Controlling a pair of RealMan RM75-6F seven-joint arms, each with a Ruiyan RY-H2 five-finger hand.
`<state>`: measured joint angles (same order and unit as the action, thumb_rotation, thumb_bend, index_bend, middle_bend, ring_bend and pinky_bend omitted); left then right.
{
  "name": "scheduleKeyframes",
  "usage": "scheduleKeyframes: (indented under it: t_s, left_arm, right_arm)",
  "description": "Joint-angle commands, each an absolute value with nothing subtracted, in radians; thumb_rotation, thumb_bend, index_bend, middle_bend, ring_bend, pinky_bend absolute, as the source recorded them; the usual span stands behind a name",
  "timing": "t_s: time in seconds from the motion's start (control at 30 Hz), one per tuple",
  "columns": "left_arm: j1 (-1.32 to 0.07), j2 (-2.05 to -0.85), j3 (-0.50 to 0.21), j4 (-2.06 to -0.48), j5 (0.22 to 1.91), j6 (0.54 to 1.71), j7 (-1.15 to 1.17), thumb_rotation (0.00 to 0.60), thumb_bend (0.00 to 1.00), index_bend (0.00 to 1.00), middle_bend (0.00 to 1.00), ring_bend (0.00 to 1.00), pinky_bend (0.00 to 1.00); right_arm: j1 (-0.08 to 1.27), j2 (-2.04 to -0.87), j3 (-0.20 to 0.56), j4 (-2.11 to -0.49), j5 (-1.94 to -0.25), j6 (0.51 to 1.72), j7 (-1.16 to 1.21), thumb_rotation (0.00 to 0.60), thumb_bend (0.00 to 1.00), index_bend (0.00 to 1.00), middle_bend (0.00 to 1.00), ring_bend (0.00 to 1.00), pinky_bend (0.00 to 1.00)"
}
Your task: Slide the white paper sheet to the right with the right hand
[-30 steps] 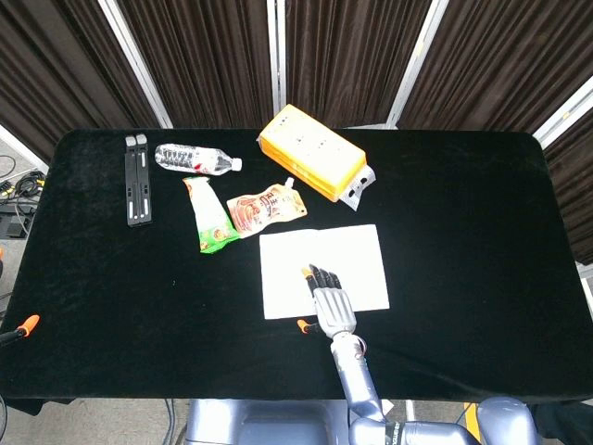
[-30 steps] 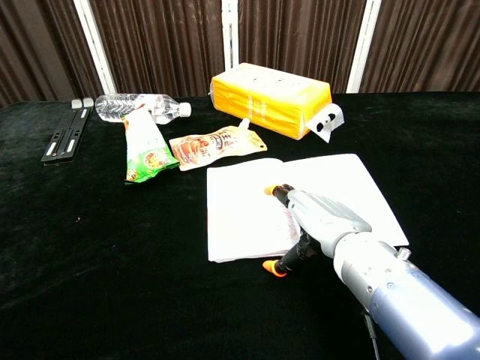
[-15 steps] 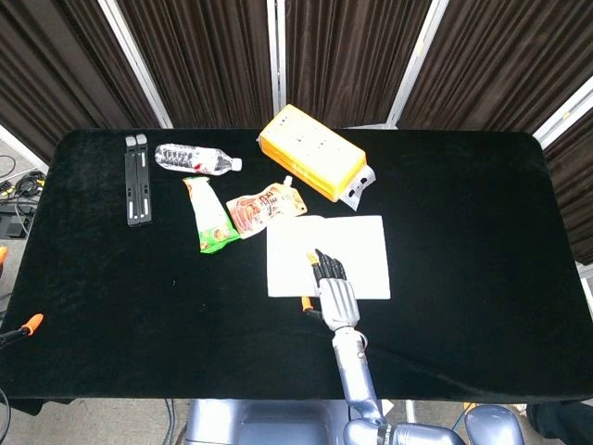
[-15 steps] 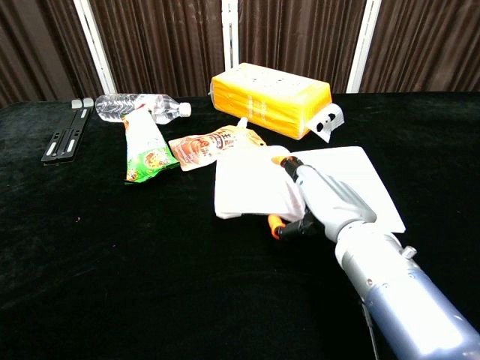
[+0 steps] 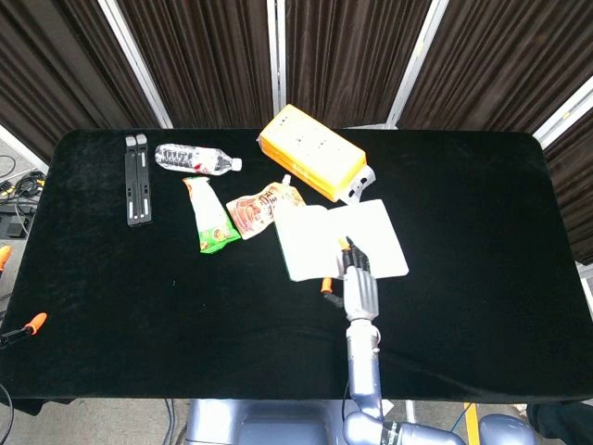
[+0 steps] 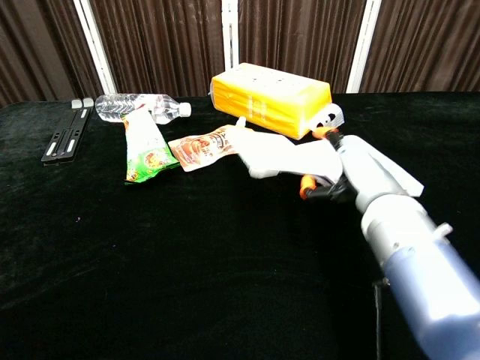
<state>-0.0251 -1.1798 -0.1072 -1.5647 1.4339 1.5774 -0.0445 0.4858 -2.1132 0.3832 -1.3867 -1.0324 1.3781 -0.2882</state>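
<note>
Head view: the white paper sheet (image 5: pixel 341 239) lies just right of the frame's centre on the black table (image 5: pixel 111 278), skewed so its left edge tilts. Its upper left corner overlaps or touches the right end of the orange snack pouch (image 5: pixel 256 206); its top edge sits just below the yellow box (image 5: pixel 310 153). The right hand (image 5: pixel 357 280) lies palm down on the sheet's lower edge, fingers on top of the paper, gripping its edge and lifting it. An orange-tipped thumb pokes out to the left, just off the paper. The arm runs straight down to the bottom of the frame. In the upper left are a black folded stand (image 5: pixel 136 179), a clear water bottle (image 5: pixel 194 159) lying on its side, and a green snack packet (image 5: pixel 208 217) beside the pouch. The left hand just shows at the left edge.

Chest view: the sheet (image 6: pixel 289 157) appears in the centre right, its left part lifted and curled above the cloth, in front of the yellow box (image 6: pixel 270 97). The right hand (image 6: pixel 358 176) grips its near edge above the table, somewhat blurred. The orange pouch (image 6: pixel 202 146), green packet (image 6: pixel 146 150), bottle (image 6: pixel 139 106) and stand (image 6: pixel 66 135) fill the upper left.
</note>
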Motion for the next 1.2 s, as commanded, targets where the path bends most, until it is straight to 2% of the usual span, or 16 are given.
scheduleKeyframes:
  t_s: [0.03, 0.47, 0.6, 0.7, 0.73, 0.8, 0.97, 1.2]
  left_arm:
    - [-0.025, -1.179, -0.106, -1.566, 1.437, 1.579, -0.045, 0.600, 0.14, 0.00, 0.00, 0.00, 0.00]
    - [-0.024, -1.182, -0.105, -1.576, 1.455, 1.595, -0.038, 0.600, 0.14, 0.00, 0.00, 0.00, 0.00]
    - [-0.025, -1.183, -0.106, -1.574, 1.457, 1.596, -0.039, 0.600, 0.14, 0.00, 0.00, 0.00, 0.00]
    - [-0.025, -1.183, -0.106, -1.572, 1.457, 1.596, -0.041, 0.600, 0.14, 0.00, 0.00, 0.00, 0.00]
    - [-0.026, -1.184, -0.106, -1.570, 1.457, 1.595, -0.041, 0.600, 0.14, 0.00, 0.00, 0.00, 0.00]
    - [-0.029, -1.191, -0.105, -1.562, 1.453, 1.588, -0.028, 0.600, 0.14, 0.00, 0.00, 0.00, 0.00]
    - [-0.038, -1.204, -0.097, -1.547, 1.462, 1.575, 0.002, 0.600, 0.14, 0.00, 0.00, 0.00, 0.00]
    - [-0.039, -1.229, -0.097, -1.514, 1.471, 1.589, 0.019, 0.600, 0.13, 0.00, 0.00, 0.00, 0.00]
  right_arm:
    - [0.461, -2.082, 0.425, -1.441, -0.993, 1.395, -0.291, 0.600, 0.49, 0.00, 0.00, 0.00, 0.00]
    - [0.421, -1.991, 0.540, -1.515, -0.931, 1.453, -0.282, 0.600, 0.49, 0.00, 0.00, 0.00, 0.00]
    - [0.400, -1.935, 0.524, -1.541, -0.957, 1.454, -0.271, 0.600, 0.47, 0.00, 0.00, 0.00, 0.00]
    - [0.381, -1.878, 0.486, -1.570, -0.981, 1.434, -0.279, 0.600, 0.38, 0.00, 0.00, 0.00, 0.00]
    - [0.373, -1.851, 0.471, -1.583, -0.989, 1.424, -0.283, 0.600, 0.32, 0.00, 0.00, 0.00, 0.00]
    - [0.344, -1.752, 0.411, -1.631, -1.030, 1.384, -0.294, 0.600, 0.22, 0.00, 0.00, 0.00, 0.00]
    - [0.287, -1.522, 0.272, -1.665, -1.196, 1.296, -0.216, 0.600, 0.14, 0.00, 0.00, 0.00, 0.00]
    - [0.204, -1.378, 0.128, -1.573, -1.404, 1.388, -0.183, 0.600, 0.10, 0.00, 0.00, 0.00, 0.00]
